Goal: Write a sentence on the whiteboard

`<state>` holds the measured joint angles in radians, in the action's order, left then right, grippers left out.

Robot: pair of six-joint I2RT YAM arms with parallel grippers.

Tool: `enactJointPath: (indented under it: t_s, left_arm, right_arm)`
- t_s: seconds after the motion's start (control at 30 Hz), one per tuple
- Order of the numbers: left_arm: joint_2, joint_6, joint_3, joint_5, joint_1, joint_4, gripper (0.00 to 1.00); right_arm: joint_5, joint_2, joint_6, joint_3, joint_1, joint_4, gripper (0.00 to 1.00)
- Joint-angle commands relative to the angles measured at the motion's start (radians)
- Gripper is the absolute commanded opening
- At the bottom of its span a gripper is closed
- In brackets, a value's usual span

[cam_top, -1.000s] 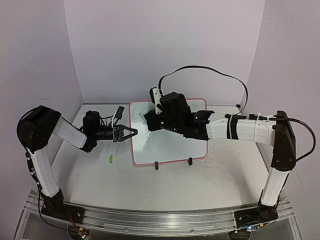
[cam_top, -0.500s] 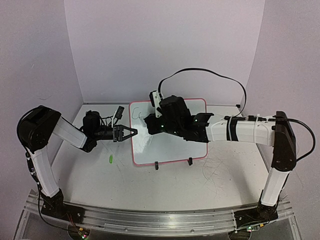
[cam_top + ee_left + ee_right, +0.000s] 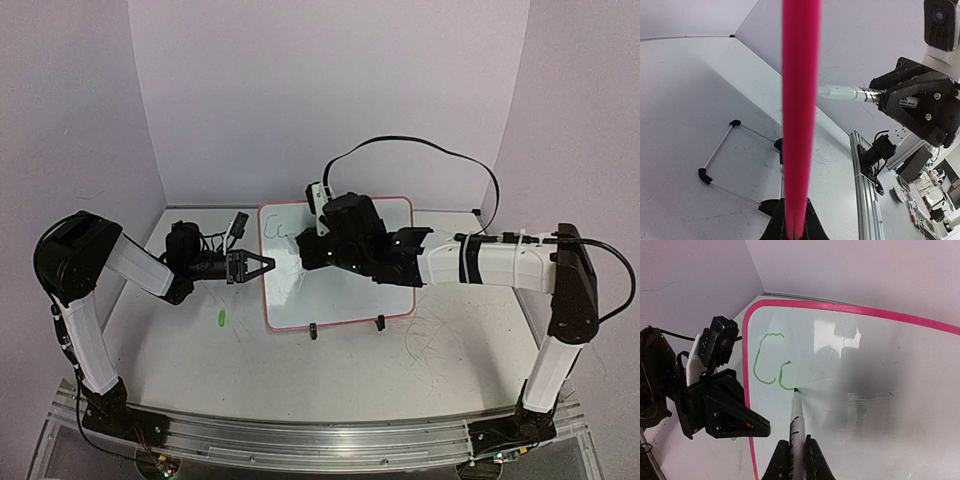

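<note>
Marker (image 3: 797, 421) tip meets whiteboard (image 3: 890, 370) at the end of our green lettering (image 3: 780, 376); our right gripper (image 3: 796, 441) pinches the marker, left gripper (image 3: 265, 265) pinches the whiteboard's pink edge.

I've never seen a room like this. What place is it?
Probably a robot lab's test booth: two robot arms bolted to a metal rail, plain walls boxing in the table, cluttered benches beyond.
</note>
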<state>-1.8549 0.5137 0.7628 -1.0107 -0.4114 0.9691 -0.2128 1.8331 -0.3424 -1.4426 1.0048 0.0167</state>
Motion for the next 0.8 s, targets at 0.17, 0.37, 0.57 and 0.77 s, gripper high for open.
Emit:
enactJointPath:
  t_s: [0.17,0.37,0.57,0.77]
  left_arm:
    - [0.007,0.015,-0.006,0.000,0.005,-0.007,0.00]
    - [0.010,0.015,-0.006,-0.002,0.004,-0.008,0.00]
    - [0.007,0.014,-0.006,-0.002,0.004,-0.008,0.00]
    - [0.007,0.014,-0.006,-0.004,0.005,-0.008,0.00]
  right_arm:
    - [-0.099,-0.014,0.006,-0.023,-0.012,-0.017,0.00]
    - [-0.094,0.004,0.015,-0.051,-0.015,-0.015,0.00]
    - [-0.087,0.018,0.018,-0.069,-0.018,-0.015,0.00]
    - [-0.064,0.040,0.023,-0.095,-0.017,-0.015,0.00]
